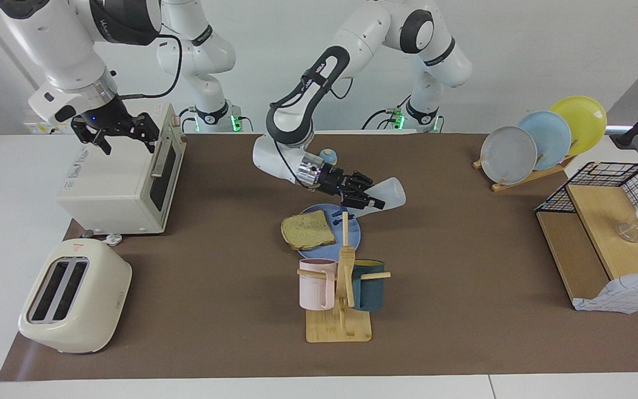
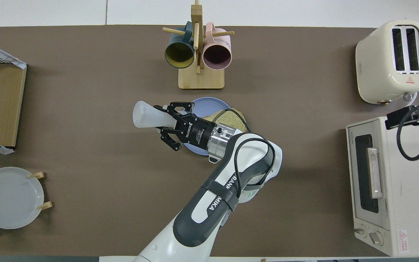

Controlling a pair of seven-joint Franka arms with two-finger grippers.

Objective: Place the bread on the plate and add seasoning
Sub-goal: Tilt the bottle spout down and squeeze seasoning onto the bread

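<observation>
The bread [image 1: 308, 230] lies flat on the blue plate [image 1: 355, 237], on the half toward the right arm's end; in the overhead view the bread [image 2: 235, 115] is partly covered by the arm. My left gripper [image 1: 366, 199] is shut on the seasoning bottle [image 1: 390, 194], held tilted over the plate [image 2: 203, 104]. Its dark blue nozzle [image 1: 338, 219] is well above the plate. The whitish base of the bottle [image 2: 144, 114] sticks out toward the left arm's end. My right gripper [image 1: 114, 136] hangs open over the toaster oven, holding nothing.
A white toaster oven [image 1: 119, 177] and a cream toaster [image 1: 75, 296] stand at the right arm's end. A wooden mug tree [image 1: 341, 288] with two mugs stands just farther out than the plate. A plate rack [image 1: 540, 138] and a wire shelf [image 1: 607, 221] fill the left arm's end. A small bell [image 1: 327, 155] sits near the robots.
</observation>
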